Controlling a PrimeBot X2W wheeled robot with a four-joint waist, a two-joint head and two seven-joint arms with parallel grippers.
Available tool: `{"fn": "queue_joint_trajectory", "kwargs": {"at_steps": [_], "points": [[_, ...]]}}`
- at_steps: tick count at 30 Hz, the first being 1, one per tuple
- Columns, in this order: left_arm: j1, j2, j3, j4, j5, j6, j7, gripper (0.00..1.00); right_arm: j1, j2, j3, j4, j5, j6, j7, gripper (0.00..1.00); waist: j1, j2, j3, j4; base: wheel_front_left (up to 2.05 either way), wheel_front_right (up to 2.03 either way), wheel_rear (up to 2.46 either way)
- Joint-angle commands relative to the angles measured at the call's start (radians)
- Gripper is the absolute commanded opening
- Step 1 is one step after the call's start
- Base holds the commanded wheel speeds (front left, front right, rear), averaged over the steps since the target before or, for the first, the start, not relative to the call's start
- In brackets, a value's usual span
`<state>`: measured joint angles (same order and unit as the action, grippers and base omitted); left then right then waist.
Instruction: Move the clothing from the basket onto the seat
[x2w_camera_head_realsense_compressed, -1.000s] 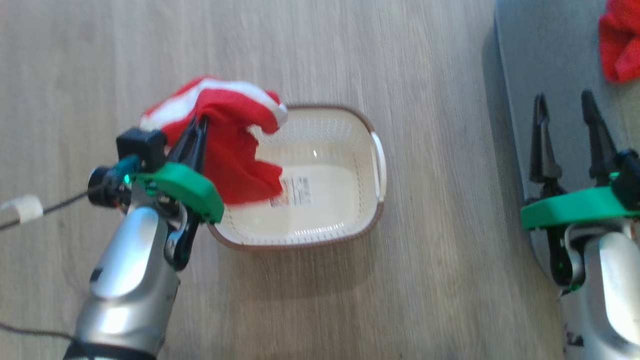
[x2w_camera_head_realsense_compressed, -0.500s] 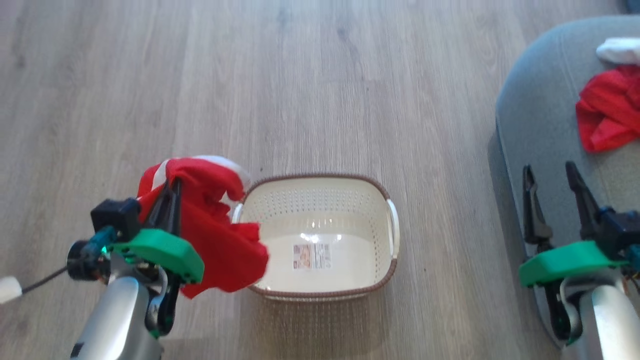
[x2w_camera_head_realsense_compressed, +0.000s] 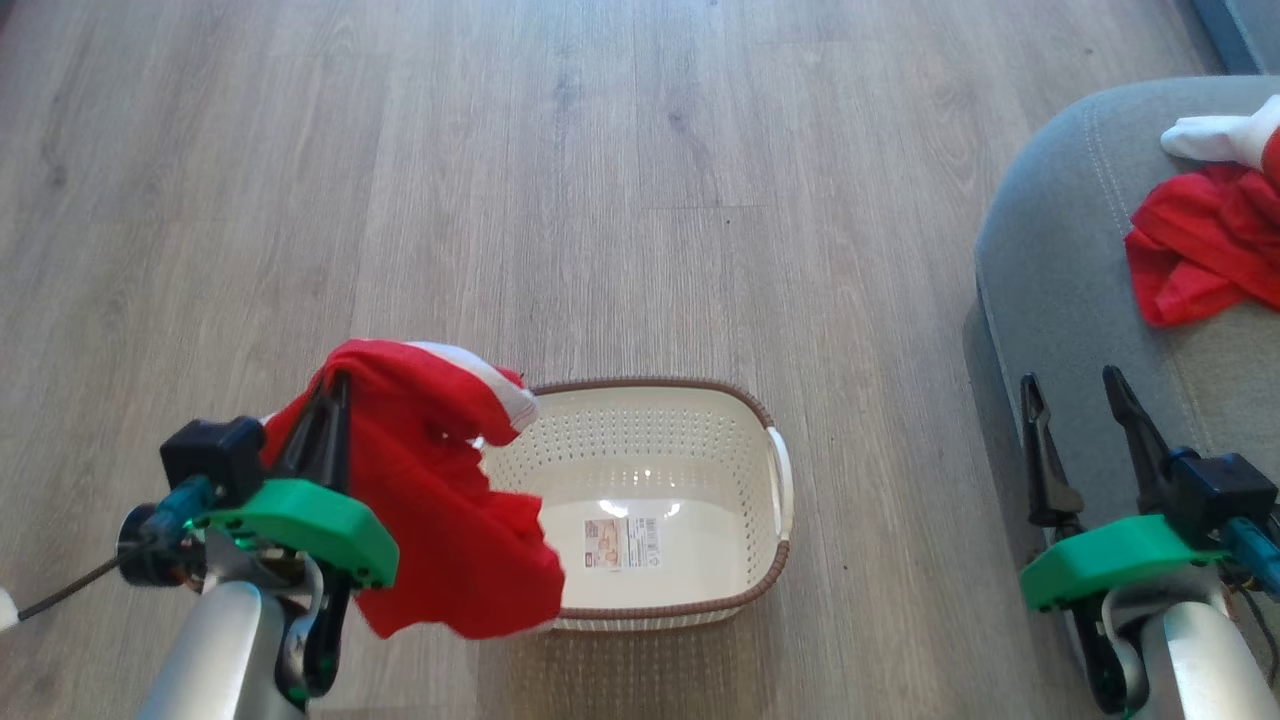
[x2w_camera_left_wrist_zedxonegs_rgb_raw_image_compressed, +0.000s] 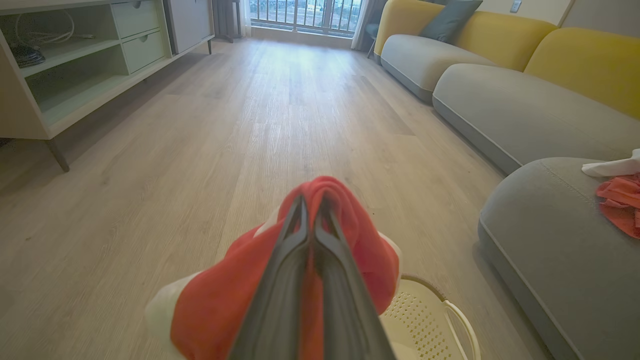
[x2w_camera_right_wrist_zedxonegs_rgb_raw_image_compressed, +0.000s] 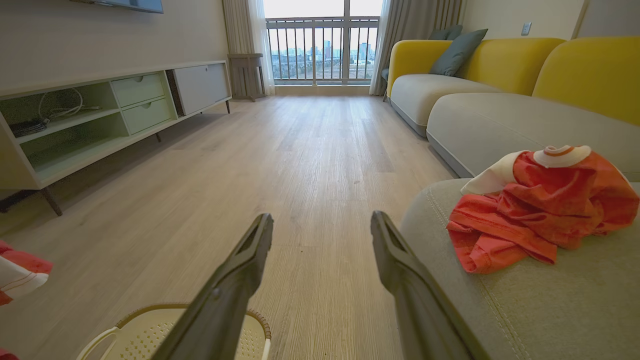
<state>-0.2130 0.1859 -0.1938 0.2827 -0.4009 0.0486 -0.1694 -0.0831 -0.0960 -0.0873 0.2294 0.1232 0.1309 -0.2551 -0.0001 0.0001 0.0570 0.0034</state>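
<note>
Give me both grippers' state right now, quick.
Left gripper: closed on the red garment.
Right gripper: open, holding nothing.

Place: a home living room.
Seating: a long sofa (x2w_camera_right_wrist_zedxonegs_rgb_raw_image_compressed: 500, 120) with grey seats and yellow backs, and a teal cushion (x2w_camera_right_wrist_zedxonegs_rgb_raw_image_compressed: 457, 50) in its corner.
Floor: pale wood-look planks (x2w_camera_right_wrist_zedxonegs_rgb_raw_image_compressed: 310, 165).
Storage: a low cabinet (x2w_camera_right_wrist_zedxonegs_rgb_raw_image_compressed: 100, 120) on legs against the wall, with drawers (x2w_camera_right_wrist_zedxonegs_rgb_raw_image_compressed: 137, 90) and open shelves (x2w_camera_right_wrist_zedxonegs_rgb_raw_image_compressed: 75, 135) holding cables (x2w_camera_right_wrist_zedxonegs_rgb_raw_image_compressed: 65, 107).
Window: tall glazing (x2w_camera_right_wrist_zedxonegs_rgb_raw_image_compressed: 320, 9) behind a railing (x2w_camera_right_wrist_zedxonegs_rgb_raw_image_compressed: 300, 50), city buildings beyond, curtains (x2w_camera_right_wrist_zedxonegs_rgb_raw_image_compressed: 245, 40) either side.
Laundry: a small basket (x2w_camera_head_realsense_compressed: 700, 440) on the floor near the closest seat (x2w_camera_head_realsense_compressed: 1060, 280).
</note>
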Motion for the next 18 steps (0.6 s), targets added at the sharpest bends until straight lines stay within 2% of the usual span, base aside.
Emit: {"fn": "queue_joint_trajectory", "kwargs": {"at_steps": [1, 18], "points": [[-0.019, 0.031, 0.042, -0.044, -0.008, 0.009, 0.000, 0.00, -0.024, -0.008, 0.028, -0.028, 0.001, 0.000, -0.007, 1.00, 0.0001, -0.0001, 0.001, -0.001, 0.00, 0.00, 0.00], [-0.018, 0.044, 0.035, -0.076, -0.018, 0.019, 0.007, 0.00, -0.040, -0.015, 0.034, -0.031, 0.005, 0.000, -0.007, 1.00, 0.0001, -0.0001, 0.017, -0.003, 0.00, 0.00, 0.00]]}}
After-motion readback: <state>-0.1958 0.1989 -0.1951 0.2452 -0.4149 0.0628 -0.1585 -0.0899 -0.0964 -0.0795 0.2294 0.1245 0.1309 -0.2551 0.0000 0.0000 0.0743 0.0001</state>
